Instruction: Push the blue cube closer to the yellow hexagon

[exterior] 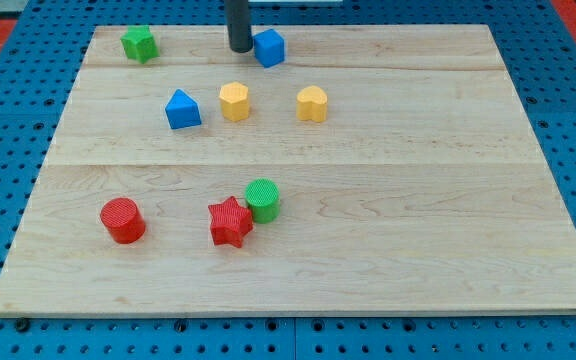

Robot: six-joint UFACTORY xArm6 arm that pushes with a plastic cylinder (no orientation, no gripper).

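Note:
The blue cube (269, 47) sits near the view's top edge of the wooden board, a little left of centre. The yellow hexagon (234, 101) lies below it and slightly to the left. My tip (240, 47) is the dark rod coming down from the top; its end stands just left of the blue cube, very close to it or touching it. A second yellow block (312, 103), heart-like in shape, lies to the right of the hexagon.
A blue house-shaped block (182, 110) lies left of the hexagon. A green star-like block (139, 44) is at top left. A red cylinder (123, 220), a red star (230, 222) and a green cylinder (263, 199) lie in the lower left. The board's edge (298, 312) meets blue pegboard.

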